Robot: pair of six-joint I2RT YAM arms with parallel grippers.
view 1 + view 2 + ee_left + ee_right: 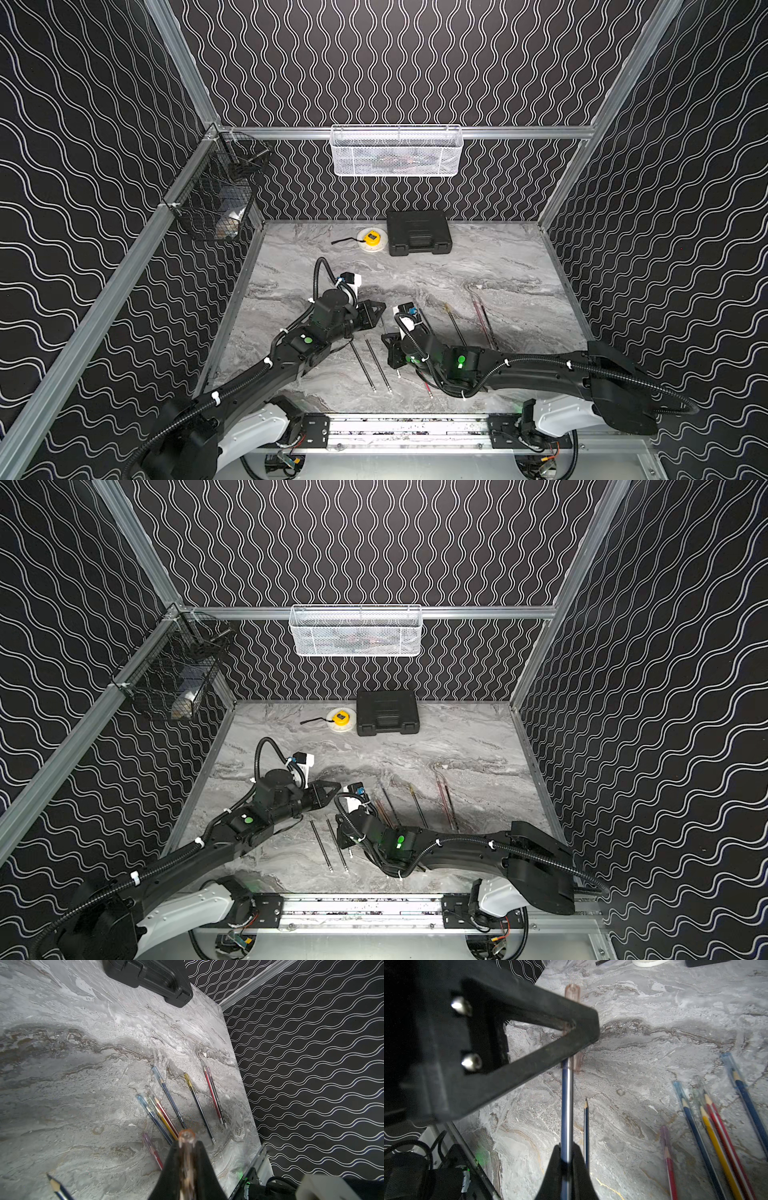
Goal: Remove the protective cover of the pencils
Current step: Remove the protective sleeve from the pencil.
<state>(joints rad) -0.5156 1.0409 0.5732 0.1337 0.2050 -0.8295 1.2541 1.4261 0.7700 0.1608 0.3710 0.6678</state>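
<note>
My left gripper (187, 1144) is shut on a pinkish translucent protective cover (187, 1136); the cover's ends (572, 991) stick out on both sides of the left fingers (571, 1028). My right gripper (566, 1153) is shut on a blue pencil (566, 1105) that runs up to that cover; the left finger hides whether its tip is inside. In both top views the two grippers (380, 309) (386, 343) meet at the table's middle. Several capped pencils (158, 1113) (708, 1126) lie to the right. Two bare pencils (370, 365) (330, 845) lie near the front.
A black case (419, 232) and a yellow tape measure (370, 240) sit at the back of the marble table (498, 266). A white mesh basket (397, 151) hangs on the back wall and a black wire basket (220, 191) on the left wall.
</note>
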